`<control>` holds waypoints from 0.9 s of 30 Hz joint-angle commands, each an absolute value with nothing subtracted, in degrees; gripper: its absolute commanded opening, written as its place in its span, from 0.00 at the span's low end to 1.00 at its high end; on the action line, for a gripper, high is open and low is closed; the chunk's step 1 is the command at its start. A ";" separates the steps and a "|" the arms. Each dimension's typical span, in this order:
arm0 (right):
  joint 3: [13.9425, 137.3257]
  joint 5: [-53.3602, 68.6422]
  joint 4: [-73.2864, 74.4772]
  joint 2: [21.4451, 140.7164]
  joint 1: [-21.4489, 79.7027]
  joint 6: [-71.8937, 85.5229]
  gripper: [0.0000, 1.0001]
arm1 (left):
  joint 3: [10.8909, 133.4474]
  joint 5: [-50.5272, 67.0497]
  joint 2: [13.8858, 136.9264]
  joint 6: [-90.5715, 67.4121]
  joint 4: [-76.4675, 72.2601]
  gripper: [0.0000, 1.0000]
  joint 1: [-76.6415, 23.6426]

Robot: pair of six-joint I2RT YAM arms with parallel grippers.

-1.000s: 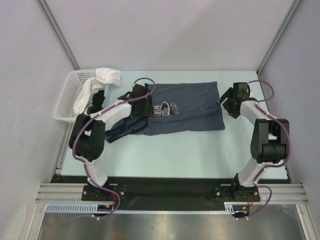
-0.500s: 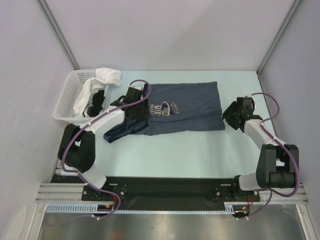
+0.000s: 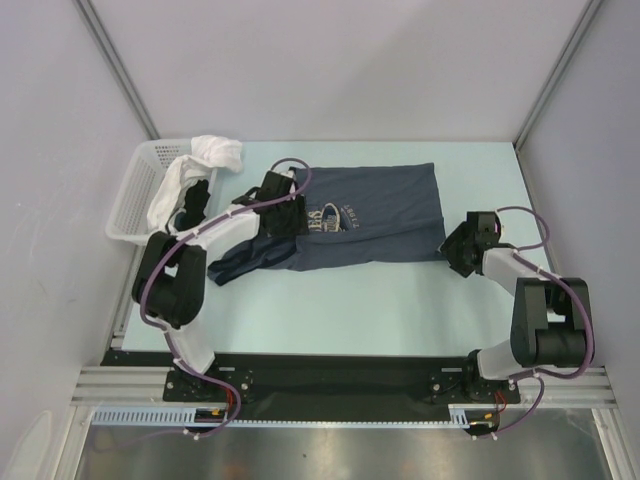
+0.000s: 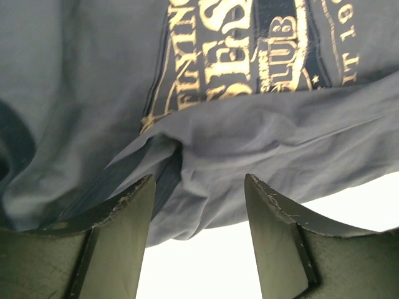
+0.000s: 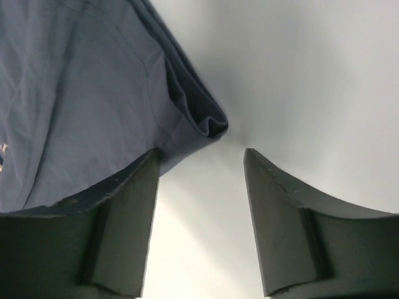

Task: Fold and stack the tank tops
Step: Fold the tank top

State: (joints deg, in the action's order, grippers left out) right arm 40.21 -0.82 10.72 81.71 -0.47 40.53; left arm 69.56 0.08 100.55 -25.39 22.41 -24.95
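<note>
A slate-blue tank top (image 3: 385,215) with a gold-white print (image 3: 330,218) lies spread on the table, its left end bunched up. My left gripper (image 3: 281,212) hovers over that bunched end beside the print. In the left wrist view the left gripper (image 4: 199,187) is open, with a fold of the tank top (image 4: 206,149) just ahead of the fingertips. My right gripper (image 3: 456,246) sits at the top's near right corner. In the right wrist view the right gripper (image 5: 201,156) is open, the corner of the tank top (image 5: 209,121) just beyond it, and its left finger (image 5: 134,205) touches the hem.
A white lattice basket (image 3: 127,200) stands at the table's left edge. A white cloth (image 3: 212,152) drapes over its rim and something black (image 3: 193,203) lies inside. Grey walls close in the back and both sides.
My right gripper has come down and nearer, from beside the top's right edge to its near right corner. My left gripper shifted slightly over the bunched end.
</note>
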 commanded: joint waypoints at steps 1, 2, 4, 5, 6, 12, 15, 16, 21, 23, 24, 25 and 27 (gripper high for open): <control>41.75 -1.58 7.64 84.72 -0.18 42.10 0.59 | 73.56 2.28 102.13 -25.75 21.01 0.65 -24.87; 41.66 -2.63 7.82 84.99 -0.18 42.01 0.43 | 73.56 2.55 102.39 -25.84 20.83 0.64 -24.87; 40.96 -3.86 8.61 84.73 -0.18 42.10 0.23 | 73.56 3.69 102.74 -25.93 20.30 0.57 -24.87; 40.61 -4.13 9.05 84.12 -0.18 42.10 0.17 | 73.65 4.04 103.01 -26.01 20.13 0.55 -24.87; 40.26 -4.39 9.05 83.68 -0.18 42.19 0.13 | 73.57 4.22 103.18 -26.10 20.04 0.54 -24.87; 38.50 -5.01 10.19 80.86 -0.70 41.84 0.00 | 74.62 2.47 105.55 -26.89 21.88 0.54 -24.79; 38.50 -5.19 10.81 80.68 -0.62 41.49 0.00 | 74.71 1.32 106.08 -27.42 21.97 0.51 -24.87; 38.50 -5.36 10.90 80.68 -0.62 41.40 0.00 | 74.88 1.41 106.26 -27.60 21.71 0.48 -24.87; 37.62 -5.54 11.34 80.86 -0.62 41.13 0.00 | 80.74 1.41 109.86 -27.95 22.40 0.19 -24.35; 37.18 -5.62 11.34 80.77 -0.62 41.13 0.00 | 84.09 1.23 113.09 -28.04 24.85 0.18 -23.47; 36.83 -5.71 11.34 80.60 -0.62 41.05 0.00 | 85.85 2.45 114.07 -28.39 25.48 0.19 -22.07; 36.65 -5.80 11.51 80.51 -0.70 40.96 0.00 | 88.57 3.59 115.04 -28.39 26.01 0.23 -21.45; 36.21 -5.89 11.51 80.07 -0.70 40.87 0.00 | 90.69 3.26 116.63 -28.39 27.50 0.50 -20.13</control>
State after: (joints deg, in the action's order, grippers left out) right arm 36.97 -3.88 10.50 82.06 -0.38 41.87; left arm 85.73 2.70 115.22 -27.42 25.28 -23.09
